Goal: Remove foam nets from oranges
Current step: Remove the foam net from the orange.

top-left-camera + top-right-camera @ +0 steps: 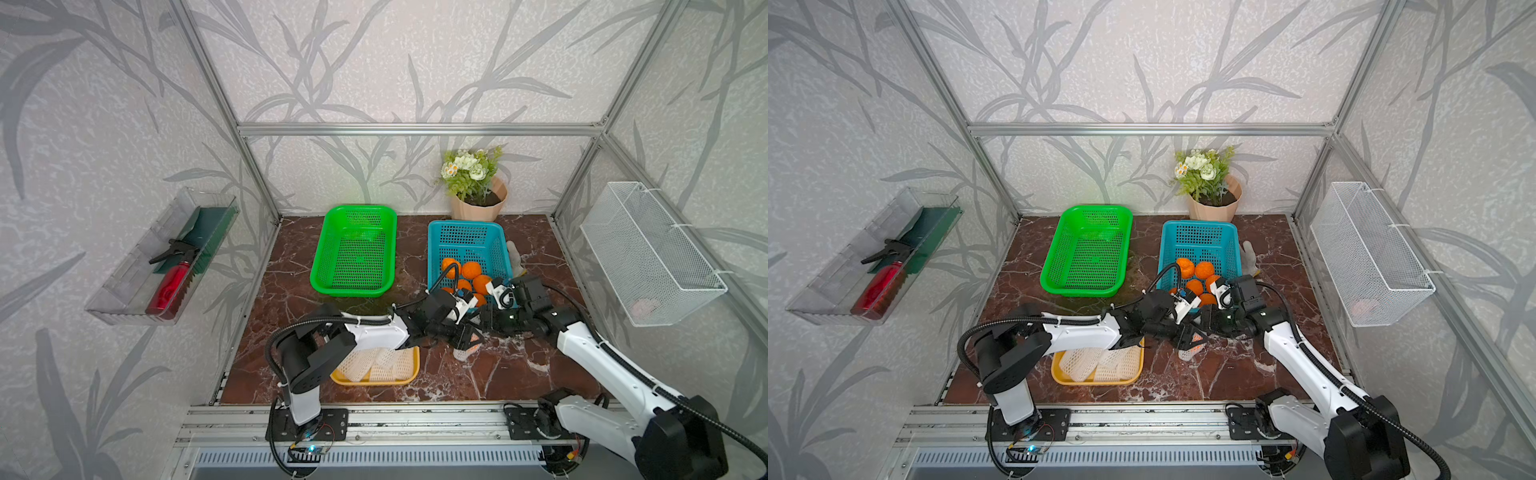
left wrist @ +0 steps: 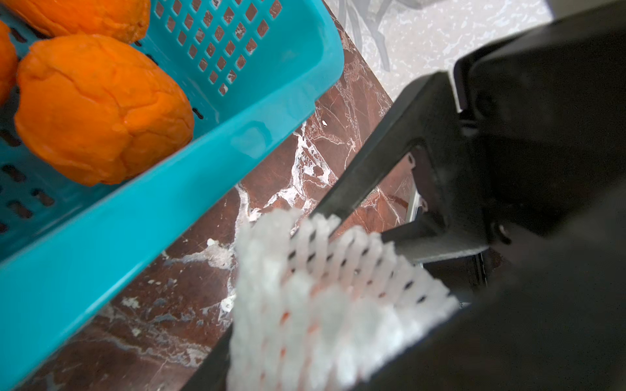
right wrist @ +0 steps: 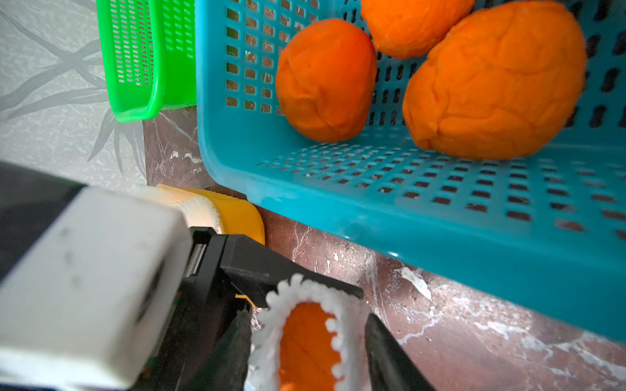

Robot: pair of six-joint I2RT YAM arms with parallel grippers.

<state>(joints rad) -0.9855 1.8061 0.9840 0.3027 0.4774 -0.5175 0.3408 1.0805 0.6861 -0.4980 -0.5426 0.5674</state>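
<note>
Working the last wrapped fruit, as far as I can judge: my two grippers meet low over the marble table (image 1: 519, 374), just in front of the teal basket (image 1: 463, 235). Between them stands one orange (image 3: 305, 342), sheathed in its foam net (image 2: 321, 287).

My left gripper (image 2: 338, 338) is clamped across the netted body, which fills the gap between its fingers. I take that hold as an anchor, so the fruit stays put while the sleeve is drawn off.

My right gripper (image 3: 308, 325) sits at the net's open mouth, fingers apart on either side of the frilled rim. Whether they pinch the foam or merely bracket it, I cannot tell.

Bare oranges (image 1: 471, 270) lie piled in the teal basket, close by so that a freed fruit has only a short way to go. Empty nets (image 1: 361, 365) are heaped on the yellow tray (image 1: 415, 368), partly under my left arm. The green basket (image 1: 320, 257) holds nothing, which suggests the supply is spent.

No brand, label or lettering can be read on the baskets, tray, fruit or my arms.
</note>
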